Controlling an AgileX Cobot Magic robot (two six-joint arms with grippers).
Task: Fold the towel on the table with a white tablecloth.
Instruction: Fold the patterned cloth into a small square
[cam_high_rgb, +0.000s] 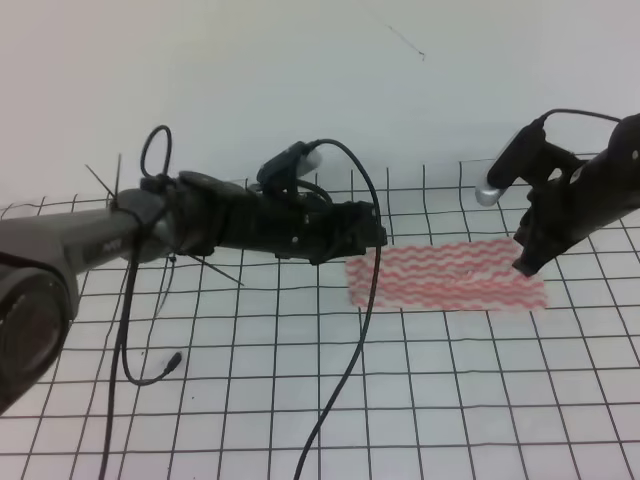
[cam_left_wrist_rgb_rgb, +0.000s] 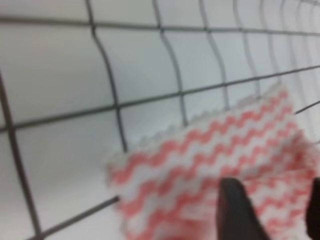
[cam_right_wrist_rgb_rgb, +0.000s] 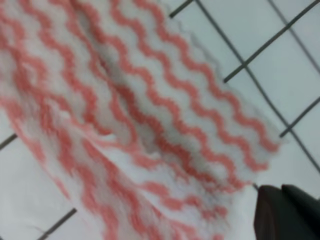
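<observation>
Fingers of the left gripper (cam_left_wrist_rgb_rgb: 270, 210) show in the left wrist view as two dark tips with a gap between them, poised over the towel (cam_high_rgb: 447, 275) near its left end; they stand parted and hold nothing. Whether they touch the cloth cannot be told from that blurred view. Of the right gripper (cam_high_rgb: 527, 262), the right wrist view shows only one dark tip at the bottom corner, so its opening cannot be judged; in the exterior high view it sits low at the towel's right end, at or just off the edge.

Location: the towel lies folded into a long strip, long side running left to right, on the gridded tablecloth (cam_high_rgb: 300, 400) covering the desk (cam_high_rgb: 560, 420), right of centre. It appears layered, with a loose, rumpled edge of the upper layer visible in the right wrist view. A lengthwise fold has already been made.

Risks noted:
- Thin cloth lying flat on another cloth. Fingers closing too deep may pinch the tablecloth together with the towel and lift both.
- Fingers closing too shallow may catch nothing, or only the scalloped hem, which could slip out on lifting.
- Unequal grips at the two ends would likely skew the fold, leaving edges misaligned.
- A loose cable (cam_high_rgb: 345, 390) hangs from the left arm and could drag across the towel.
</observation>
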